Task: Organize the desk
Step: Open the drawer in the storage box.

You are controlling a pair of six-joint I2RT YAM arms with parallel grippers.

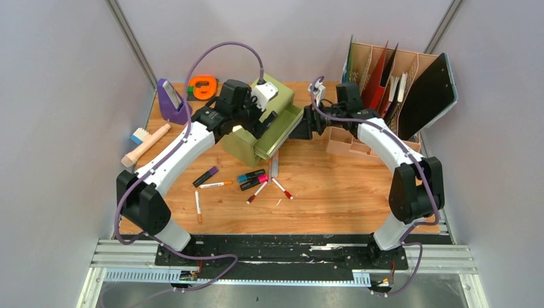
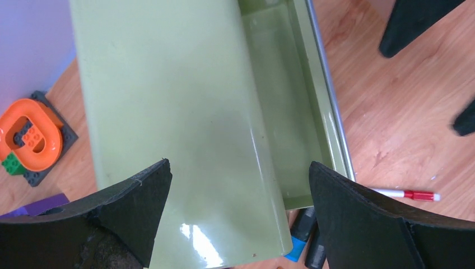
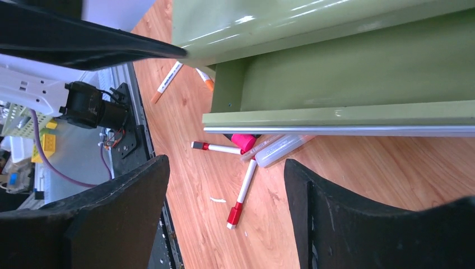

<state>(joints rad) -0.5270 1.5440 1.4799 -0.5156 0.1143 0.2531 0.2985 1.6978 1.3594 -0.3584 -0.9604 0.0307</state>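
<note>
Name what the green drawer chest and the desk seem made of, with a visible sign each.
Green drawer chest: probably painted metal, glossy; bright reflections on its smooth top.
Desk: likely wood-grain laminate, orange-brown; even grain, slight sheen.

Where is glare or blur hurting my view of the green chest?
Left wrist: a white glare patch low on the chest, the rest clear. Right wrist: glare streaks along its top, open drawer readable. Top external: evenly lit and sharp.
</note>
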